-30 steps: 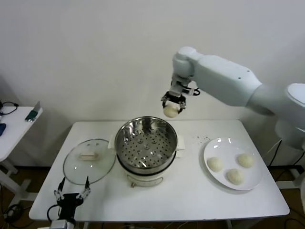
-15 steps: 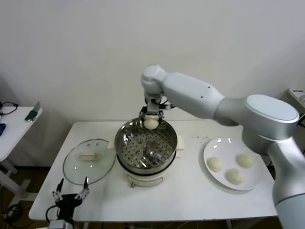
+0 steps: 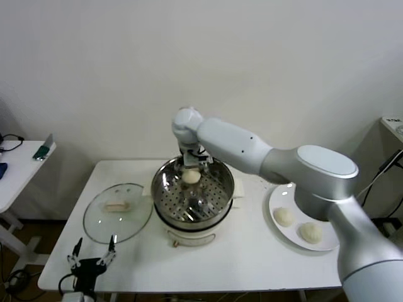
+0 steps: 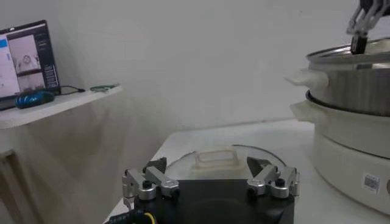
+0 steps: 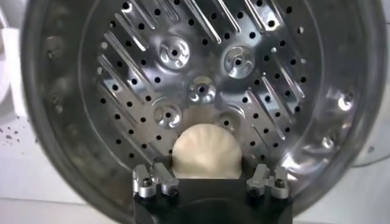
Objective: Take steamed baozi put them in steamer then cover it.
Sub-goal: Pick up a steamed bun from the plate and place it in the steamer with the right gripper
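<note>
Lid [image 3: 118,212] lies flat beside my idle left gripper [image 3: 90,255], fingers spread, leaving the steamer [image 3: 192,192] uncovered. Beyond, my right gripper [image 3: 191,171] grips one baozi [image 3: 191,177] over the basket; others wait on the plate [image 3: 284,232].

R arm stretched across to centre, wrist pointing down, right gripper [image 3: 191,177] w/ fingers either side of a bun [image 5: 206,152]. L arm parked low at front-left, left gripper [image 3: 90,257] fingers spread wide, holding nothing.
</note>
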Controlling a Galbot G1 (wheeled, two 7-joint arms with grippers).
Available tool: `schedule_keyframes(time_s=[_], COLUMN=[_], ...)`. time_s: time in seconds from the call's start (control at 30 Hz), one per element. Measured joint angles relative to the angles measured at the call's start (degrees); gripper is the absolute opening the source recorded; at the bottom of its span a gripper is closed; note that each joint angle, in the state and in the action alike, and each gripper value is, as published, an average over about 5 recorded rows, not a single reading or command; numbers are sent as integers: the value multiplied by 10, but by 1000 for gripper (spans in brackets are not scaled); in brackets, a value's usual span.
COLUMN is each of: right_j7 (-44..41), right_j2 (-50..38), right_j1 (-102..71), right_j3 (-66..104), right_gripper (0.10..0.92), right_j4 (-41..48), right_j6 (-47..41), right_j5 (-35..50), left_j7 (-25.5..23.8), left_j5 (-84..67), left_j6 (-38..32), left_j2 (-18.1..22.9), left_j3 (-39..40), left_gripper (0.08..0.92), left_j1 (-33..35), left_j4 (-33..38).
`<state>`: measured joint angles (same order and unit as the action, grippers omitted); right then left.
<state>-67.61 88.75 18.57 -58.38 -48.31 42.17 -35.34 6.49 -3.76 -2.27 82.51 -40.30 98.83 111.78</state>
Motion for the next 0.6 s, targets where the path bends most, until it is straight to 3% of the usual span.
schedule_keyframes(time_s=[0.27,0.6], right_j7=[1,-16], right_j2=[1,-27], right_j1=[-9,22], right_j3=[9,12], right_gripper=[817,823], right_j4=[3,-36], right_j6=[-10,-35], right_j5=[-21,22], left_j7=[2,3], left_j5=[-4,-1], left_j6=[-3,-5], left_j2=[0,0], left_j3=[-2,-3], left_gripper=[823,823], left_j1=[5,10], left_j4=[-2,0])
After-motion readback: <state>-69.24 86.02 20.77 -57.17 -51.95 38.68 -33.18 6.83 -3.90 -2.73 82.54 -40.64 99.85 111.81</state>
